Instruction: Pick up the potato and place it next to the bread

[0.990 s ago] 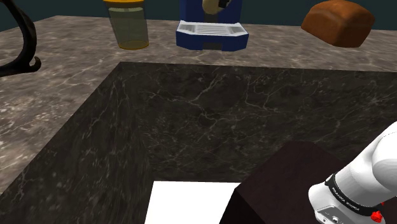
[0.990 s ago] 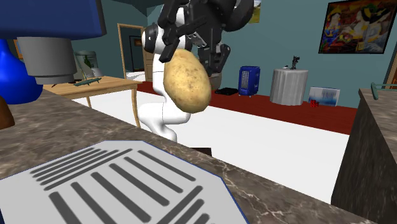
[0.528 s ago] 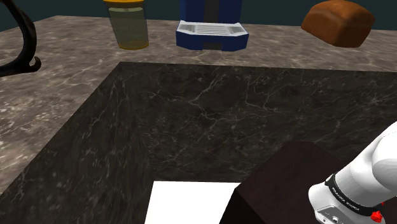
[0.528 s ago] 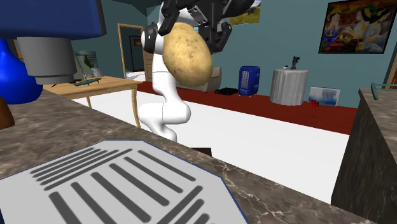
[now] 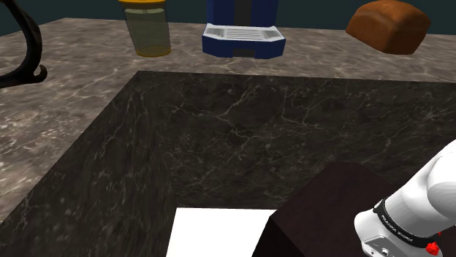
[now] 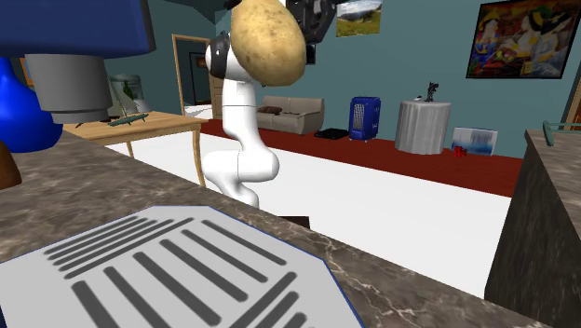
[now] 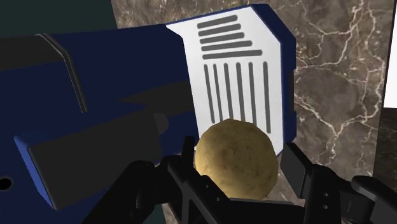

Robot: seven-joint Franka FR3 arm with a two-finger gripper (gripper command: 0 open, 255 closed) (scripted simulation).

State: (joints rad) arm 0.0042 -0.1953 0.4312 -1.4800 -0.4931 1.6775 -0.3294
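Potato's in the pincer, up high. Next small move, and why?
Probably carry it sideways toward the shoulder view's right, at this height. The pincer clasps the potato over the white slotted tray of the blue machine, while the bread lies on the counter, right of that machine.

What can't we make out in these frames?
- Wrist view: the potato, clasped by the pincer, hides part of the white grille.
- Second exterior view: the top edge cuts off most of the pincer.
- Shoulder view: the top edge cuts off the blue machine's upper part.
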